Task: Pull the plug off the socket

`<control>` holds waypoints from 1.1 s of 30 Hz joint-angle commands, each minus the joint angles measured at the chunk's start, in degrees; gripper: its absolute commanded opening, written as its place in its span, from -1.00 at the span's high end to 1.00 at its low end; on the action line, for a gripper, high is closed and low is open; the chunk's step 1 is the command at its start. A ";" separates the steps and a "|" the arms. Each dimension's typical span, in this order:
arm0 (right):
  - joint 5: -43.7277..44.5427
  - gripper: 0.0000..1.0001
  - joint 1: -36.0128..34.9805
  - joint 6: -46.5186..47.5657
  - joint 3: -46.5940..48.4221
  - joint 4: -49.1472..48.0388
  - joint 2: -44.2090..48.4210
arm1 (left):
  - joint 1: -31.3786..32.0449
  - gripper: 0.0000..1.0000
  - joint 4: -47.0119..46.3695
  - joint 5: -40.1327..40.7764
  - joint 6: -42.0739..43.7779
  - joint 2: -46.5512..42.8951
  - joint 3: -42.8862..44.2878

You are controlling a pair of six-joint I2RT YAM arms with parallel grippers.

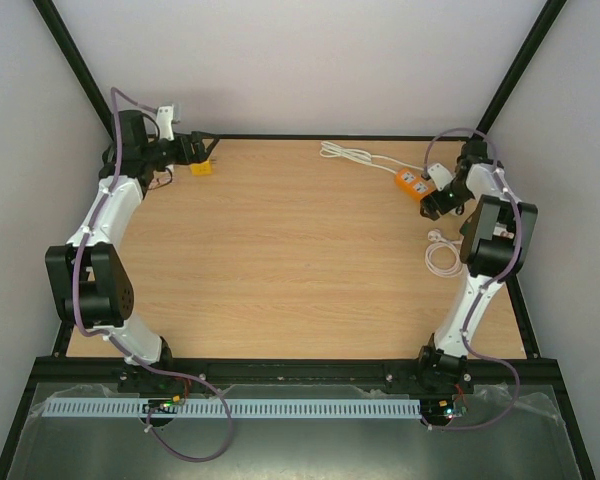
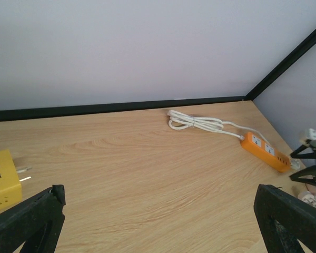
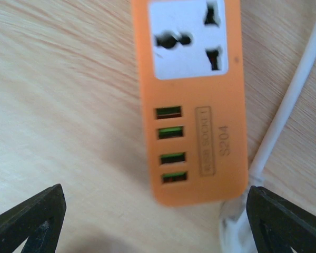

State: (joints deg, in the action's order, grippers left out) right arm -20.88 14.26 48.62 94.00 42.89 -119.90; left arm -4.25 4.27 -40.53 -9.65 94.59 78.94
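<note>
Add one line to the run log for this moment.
left gripper open near yellow adapter | right gripper open over orange power strip | visible socket empty

Orange socket strip (image 3: 192, 105) lies flat at the bench's (image 1: 280, 250) far right, outlet empty — white plug (image 1: 435, 236) lies near it, unplugged, cable coiled.

Both my arms reach far forward; my left claw (image 2: 159, 192) gapes wide, my right claw (image 3: 155, 191) hangs spread, empty.
</note>
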 commanded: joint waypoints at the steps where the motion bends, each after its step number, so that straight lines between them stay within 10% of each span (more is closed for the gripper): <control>1: -4.94 -0.86 -0.03 0.28 -4.95 8.66 10.43 | -0.49 -0.99 0.58 1.01 2.75 -1.49 1.69; 15: 3.46 -0.92 -0.02 2.20 -27.30 11.92 27.25 | -0.56 -1.00 3.30 2.28 4.87 -3.25 1.68; 33: 4.38 -0.89 -2.19 1.76 -36.77 6.99 22.57 | -0.83 -0.99 -0.81 2.24 3.70 -6.68 -2.58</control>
State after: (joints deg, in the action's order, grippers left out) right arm -17.50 13.61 49.69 59.33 49.91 -96.66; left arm -4.58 5.45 -38.28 -5.67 89.73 77.45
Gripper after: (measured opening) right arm 0.948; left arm 0.997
